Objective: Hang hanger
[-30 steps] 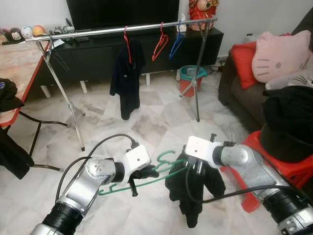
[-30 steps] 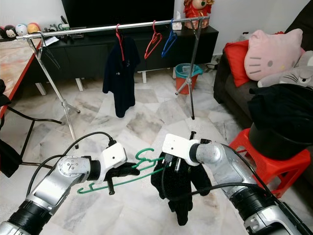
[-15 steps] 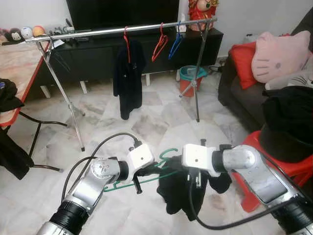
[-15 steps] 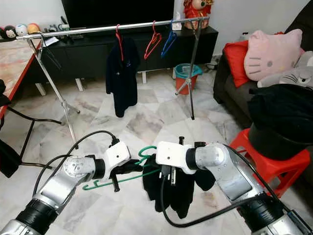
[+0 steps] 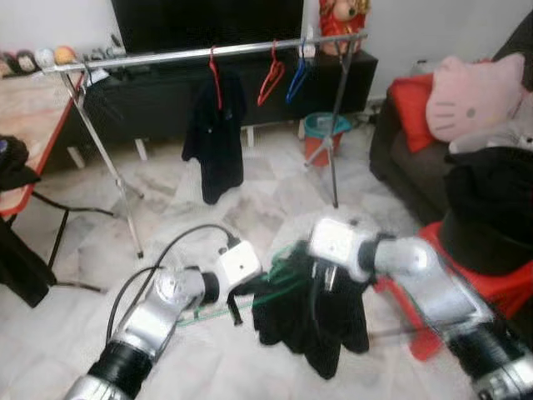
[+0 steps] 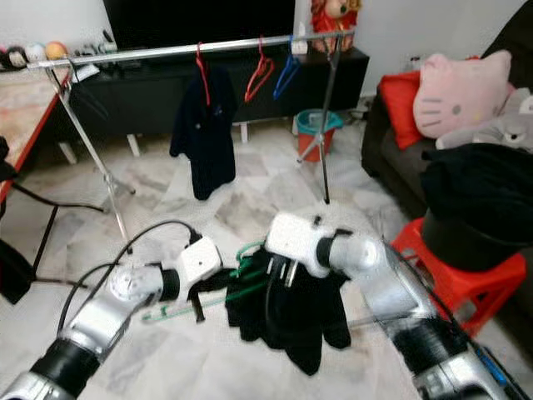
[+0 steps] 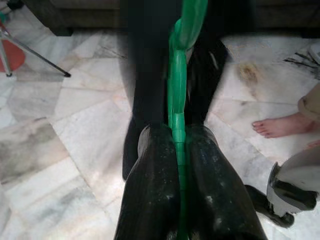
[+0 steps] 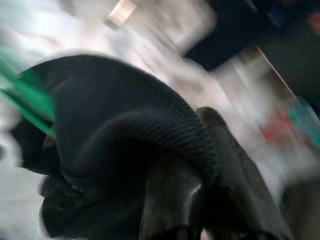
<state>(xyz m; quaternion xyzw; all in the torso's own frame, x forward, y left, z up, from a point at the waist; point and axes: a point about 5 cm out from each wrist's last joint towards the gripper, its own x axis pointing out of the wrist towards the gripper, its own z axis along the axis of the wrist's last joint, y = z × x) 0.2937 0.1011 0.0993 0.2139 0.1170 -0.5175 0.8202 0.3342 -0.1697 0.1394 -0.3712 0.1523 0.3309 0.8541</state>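
Observation:
A green hanger (image 5: 275,283) is held low over the floor, partly inside a black garment (image 5: 312,312). My left gripper (image 5: 250,287) is shut on the green hanger; in the left wrist view its fingers (image 7: 155,190) clamp the green bar (image 7: 177,100). My right gripper (image 5: 329,279) is shut on the black garment (image 8: 135,165), whose ribbed edge drapes over it. The clothes rail (image 5: 208,54) stands at the back with a red hanger carrying a dark garment (image 5: 215,137), an empty red hanger (image 5: 269,79) and a blue hanger (image 5: 296,77).
A red stool (image 5: 491,283) with dark clothes (image 5: 491,208) stands on the right, before a sofa with a pink cushion (image 5: 475,96). A table (image 5: 29,125) is on the left. A teal bucket (image 5: 321,133) sits beyond the rail. A person's bare foot (image 7: 277,125) rests on the floor.
My right gripper has pulled the black garment further along the green hanger, and the cloth now hangs wider. The left gripper holds the hanger in much the same place.

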